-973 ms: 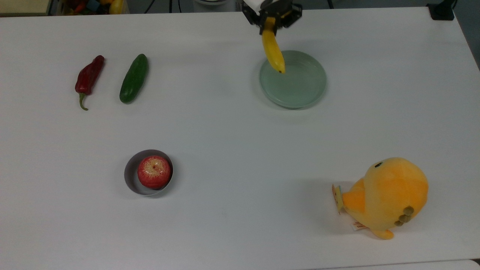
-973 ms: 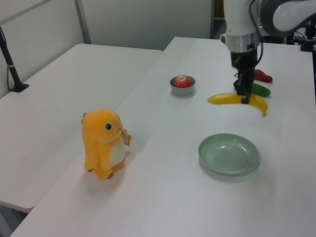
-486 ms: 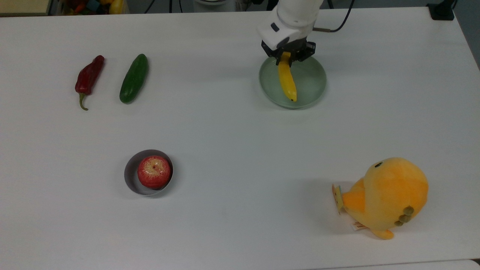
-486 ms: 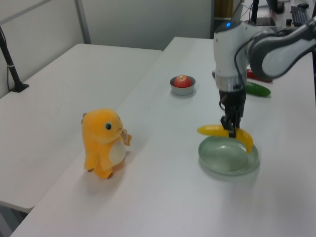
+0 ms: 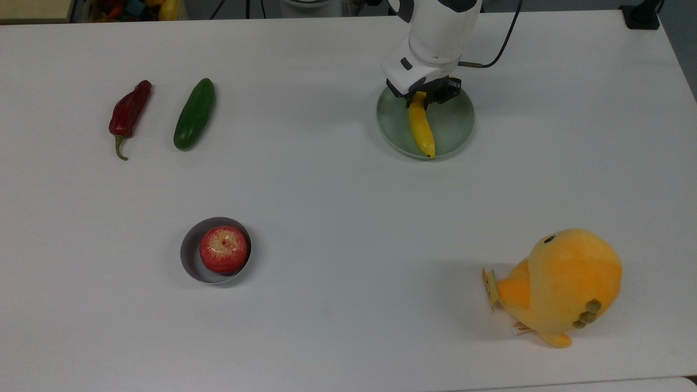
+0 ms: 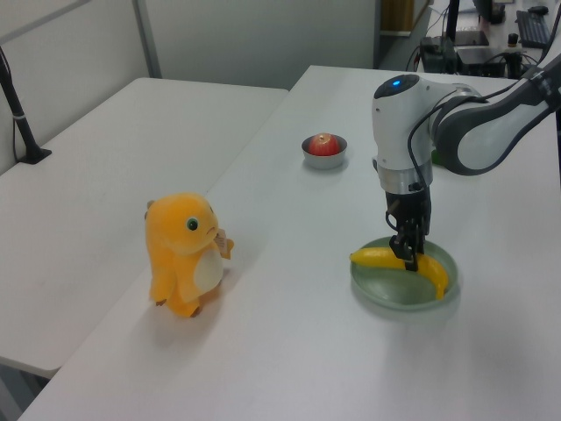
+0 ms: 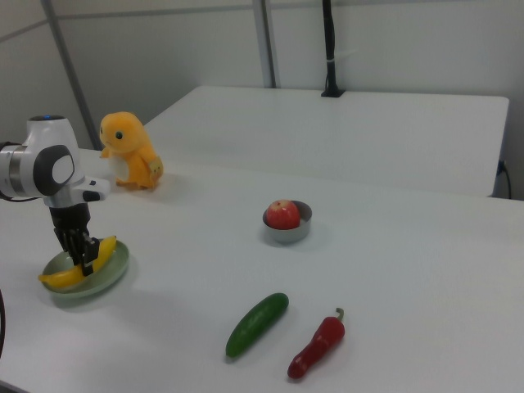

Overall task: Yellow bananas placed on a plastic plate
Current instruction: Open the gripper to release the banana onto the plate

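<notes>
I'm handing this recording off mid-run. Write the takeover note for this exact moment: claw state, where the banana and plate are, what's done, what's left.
Claw: shut on the banana, low over the plate.
Banana: lying across the plate; in the top view one tip reaches the near rim. Whether its full weight rests on the plate is hard to tell.
Plate: flat on the table, apart from the cucumber, pepper, apple bowl and plush toy.
Done: banana carried to the plate.
Left: open the claw, lift clear.
</notes>
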Robot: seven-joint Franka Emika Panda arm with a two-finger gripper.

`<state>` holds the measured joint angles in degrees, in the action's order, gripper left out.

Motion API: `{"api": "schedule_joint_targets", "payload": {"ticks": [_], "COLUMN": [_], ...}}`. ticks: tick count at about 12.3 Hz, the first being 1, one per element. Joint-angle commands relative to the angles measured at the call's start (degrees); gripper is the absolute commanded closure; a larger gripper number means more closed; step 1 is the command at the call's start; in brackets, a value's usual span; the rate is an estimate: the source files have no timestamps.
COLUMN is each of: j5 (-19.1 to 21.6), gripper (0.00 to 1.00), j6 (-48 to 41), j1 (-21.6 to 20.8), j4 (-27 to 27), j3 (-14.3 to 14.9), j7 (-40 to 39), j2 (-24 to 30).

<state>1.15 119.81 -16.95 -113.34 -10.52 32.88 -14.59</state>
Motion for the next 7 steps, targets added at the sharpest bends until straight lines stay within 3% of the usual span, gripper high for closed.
{"api": "schedule_joint_targets", "payload": {"ticks": [1, 2, 4, 7], "j5": [-0.2, -0.2, -0.2, -0.3], "gripper": [0.50, 0.25, 0.00, 0.00], "j6": [0.4, 0.0, -0.8, -6.1], "j1": [-0.1, 0.0, 0.1, 1.4], "j4": [-0.4, -0.3, 0.0, 2.0], "j3": [0.1, 0.1, 0.1, 0.1], "j7": [1.1, 1.1, 1.1, 0.4], "j2": [0.4, 0.7, 1.6, 5.8]}}
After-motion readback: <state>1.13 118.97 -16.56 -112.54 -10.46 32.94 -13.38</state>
